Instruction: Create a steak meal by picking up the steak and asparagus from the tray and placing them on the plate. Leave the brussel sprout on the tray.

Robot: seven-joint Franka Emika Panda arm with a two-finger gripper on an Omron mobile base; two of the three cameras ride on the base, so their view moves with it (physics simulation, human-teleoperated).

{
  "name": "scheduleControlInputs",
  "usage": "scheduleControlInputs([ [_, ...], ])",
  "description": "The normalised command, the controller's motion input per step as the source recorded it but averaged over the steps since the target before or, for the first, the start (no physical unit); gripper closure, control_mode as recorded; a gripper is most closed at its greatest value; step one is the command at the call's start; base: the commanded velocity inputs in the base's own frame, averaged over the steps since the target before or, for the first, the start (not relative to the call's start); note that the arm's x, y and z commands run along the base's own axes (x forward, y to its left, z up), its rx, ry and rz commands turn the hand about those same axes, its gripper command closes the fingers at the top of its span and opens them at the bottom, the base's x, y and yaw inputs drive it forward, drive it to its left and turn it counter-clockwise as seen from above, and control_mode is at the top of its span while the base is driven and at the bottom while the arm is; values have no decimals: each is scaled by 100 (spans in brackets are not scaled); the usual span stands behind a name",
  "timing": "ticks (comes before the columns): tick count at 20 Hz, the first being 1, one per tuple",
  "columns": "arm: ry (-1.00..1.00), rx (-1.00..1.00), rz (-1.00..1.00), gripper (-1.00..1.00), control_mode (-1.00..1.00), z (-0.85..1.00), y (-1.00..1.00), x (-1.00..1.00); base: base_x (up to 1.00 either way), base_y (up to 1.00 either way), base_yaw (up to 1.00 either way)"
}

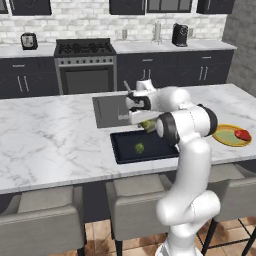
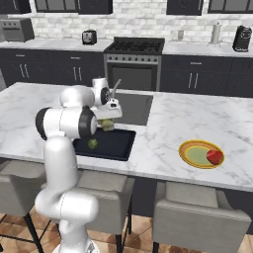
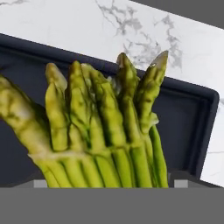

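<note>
Claw [image 3: 107,183] jaws closed on the asparagus [image 3: 100,131] (tips pointing away), above the tray [image 3: 205,118]

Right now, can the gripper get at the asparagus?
Probably yes: the gripper is right at the asparagus above the tray, the stalks rising between its fingertips; nothing blocks it.

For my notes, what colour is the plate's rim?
Orange-yellow around a greenish centre; the plate shows best in the right base view.

2 rear views (flanking) share tray [image 1: 150,150].
</note>
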Motion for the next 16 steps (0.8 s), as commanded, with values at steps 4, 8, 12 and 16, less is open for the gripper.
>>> scheduleControlInputs([
  [4,-3,0,-7,100,-100,31,-83,-66,0,0,0],
  [8,-6,0,-11,100,-100,19,-83,-85,0,0,0],
  [12,-17,0,-15,100,-100,22,-73,-69,0,0,0],
  [16,-7,0,-20,100,-100,41,-80,-31,0,0,0],
])
